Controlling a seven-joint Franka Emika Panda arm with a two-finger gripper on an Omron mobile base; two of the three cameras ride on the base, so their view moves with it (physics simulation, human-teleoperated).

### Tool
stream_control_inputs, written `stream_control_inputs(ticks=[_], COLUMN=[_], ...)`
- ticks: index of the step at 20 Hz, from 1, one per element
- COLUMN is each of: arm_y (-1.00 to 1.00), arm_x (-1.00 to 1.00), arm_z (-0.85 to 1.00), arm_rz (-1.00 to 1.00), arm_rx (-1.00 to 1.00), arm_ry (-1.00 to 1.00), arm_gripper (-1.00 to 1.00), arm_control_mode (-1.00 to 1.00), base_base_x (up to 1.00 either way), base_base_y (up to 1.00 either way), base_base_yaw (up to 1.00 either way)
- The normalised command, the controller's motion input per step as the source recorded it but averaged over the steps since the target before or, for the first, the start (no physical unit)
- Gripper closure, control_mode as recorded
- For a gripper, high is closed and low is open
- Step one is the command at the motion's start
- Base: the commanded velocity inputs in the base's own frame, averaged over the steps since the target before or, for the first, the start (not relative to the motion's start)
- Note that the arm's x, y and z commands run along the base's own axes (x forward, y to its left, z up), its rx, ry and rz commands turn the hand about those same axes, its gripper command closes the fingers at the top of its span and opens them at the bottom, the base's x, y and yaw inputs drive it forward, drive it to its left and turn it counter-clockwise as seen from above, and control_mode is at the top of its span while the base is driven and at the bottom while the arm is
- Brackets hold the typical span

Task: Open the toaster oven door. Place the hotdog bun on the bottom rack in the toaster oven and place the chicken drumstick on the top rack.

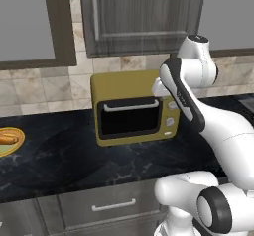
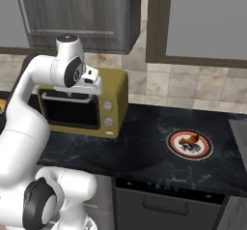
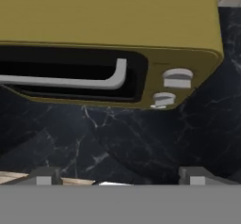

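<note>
While the toaster oven (image 1: 133,107) sits on the dark marble counter (image 1: 59,153) with its door (image 1: 130,117) closed or nearly so, the task is at its first step: opening that door. The oven is a mustard-yellow box with a black-framed glass front, a white bar handle (image 1: 131,105) across the top of the door, and white knobs (image 3: 178,77) down its right side. The robot's gripper (image 3: 117,176) hangs above the oven's front right corner, looking down past the handle's right end; its two dark fingertips (image 3: 43,176) stand wide apart with nothing between them, so it holds nothing. In the left base view the hotdog bun (image 1: 9,139) lies on a plate (image 1: 15,148) at the far left of the counter, well apart from the oven. In the right base view the chicken drumstick (image 2: 188,140) rests on a round plate (image 2: 189,144) well to the right of the oven. Neither food item has been moved to a rack yet. My judgement is that the next move calls for lowering the open claw around the white bar, closing on it, and pulling the door outward and down.
</note>
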Motion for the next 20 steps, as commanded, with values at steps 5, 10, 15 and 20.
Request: stream_control_inputs(ticks=[5, 10, 15, 20], arm_y=[0.00, 0.00, 0.00, 0.00], arm_x=[0.00, 0.00, 0.00, 0.00], arm_z=[0.00, 0.00, 0.00, 0.00], arm_rz=[0.00, 0.00, 0.00, 0.00], arm_rx=[0.00, 0.00, 0.00, 0.00], arm_ry=[0.00, 0.00, 0.00, 0.00], arm_gripper=[-1.00, -1.00, -1.00, -1.00], arm_control_mode=[1.00, 1.00, 1.00, 1.00], base_base_x=[-0.06, -0.01, 0.00, 0.01], base_base_y=[0.61, 0.63, 0.62, 0.55], base_base_yaw=[0.00, 0.00, 0.00, 0.00])
